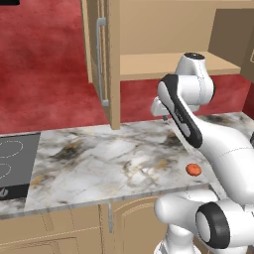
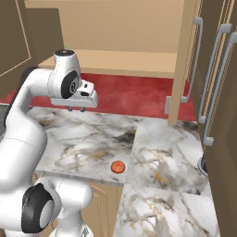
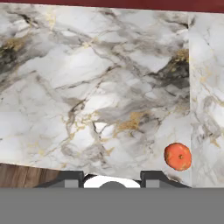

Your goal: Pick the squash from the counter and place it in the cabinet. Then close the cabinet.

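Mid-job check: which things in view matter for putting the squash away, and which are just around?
For the job:
squash, on the counter near its front edge
cabinet, doors open, shelf bare
gripper, above the counter, away from the squash

Just around:
stovetop
base cabinets

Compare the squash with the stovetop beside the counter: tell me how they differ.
The squash is small, round and orange-red; the stovetop is a flat black panel with white rings. The squash sits loose on top of the counter near its front edge, while the stovetop lies level with the counter's surface at its left end. The squash is far smaller than the stovetop. Both are at counter height, apart from the gripper.
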Motion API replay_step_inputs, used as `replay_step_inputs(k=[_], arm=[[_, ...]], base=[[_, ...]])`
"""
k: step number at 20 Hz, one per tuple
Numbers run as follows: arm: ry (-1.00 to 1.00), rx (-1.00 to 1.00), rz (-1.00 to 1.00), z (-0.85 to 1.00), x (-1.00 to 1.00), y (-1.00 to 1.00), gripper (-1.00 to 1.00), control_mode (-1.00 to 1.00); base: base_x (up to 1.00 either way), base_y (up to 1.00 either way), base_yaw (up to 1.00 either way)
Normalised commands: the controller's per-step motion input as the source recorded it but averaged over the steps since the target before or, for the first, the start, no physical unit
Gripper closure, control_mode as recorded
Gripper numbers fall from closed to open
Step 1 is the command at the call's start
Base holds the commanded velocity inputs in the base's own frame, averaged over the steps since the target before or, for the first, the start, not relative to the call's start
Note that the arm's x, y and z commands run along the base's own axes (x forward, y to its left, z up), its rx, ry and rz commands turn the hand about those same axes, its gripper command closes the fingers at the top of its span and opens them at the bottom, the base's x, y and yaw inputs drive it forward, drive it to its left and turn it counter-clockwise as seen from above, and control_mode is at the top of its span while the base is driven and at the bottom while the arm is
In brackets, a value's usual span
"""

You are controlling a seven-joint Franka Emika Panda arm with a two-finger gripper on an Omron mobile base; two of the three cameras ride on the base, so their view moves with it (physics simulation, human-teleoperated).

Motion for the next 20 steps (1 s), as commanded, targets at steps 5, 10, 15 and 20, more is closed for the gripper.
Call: replay_step_inputs(k=[5,10,15,20], arm=[[0.00,0.00,0.00,-0.14,-0.01,-0.21,-1.00,-1.00],[0.14,0.00,-0.13,-0.35,0.00,-0.60,-1.00,-1.00],[0.17,0.00,-0.15,-0.55,0.00,-0.41,-1.00,-1.00],[0.17,0.00,-0.21,-0.64,0.01,-0.37,-1.00,-1.00]], base=[[0.00,0.00,0.00],[0.00,0.00,0.00],[0.00,0.00,0.00],[0.00,0.00,0.00]])
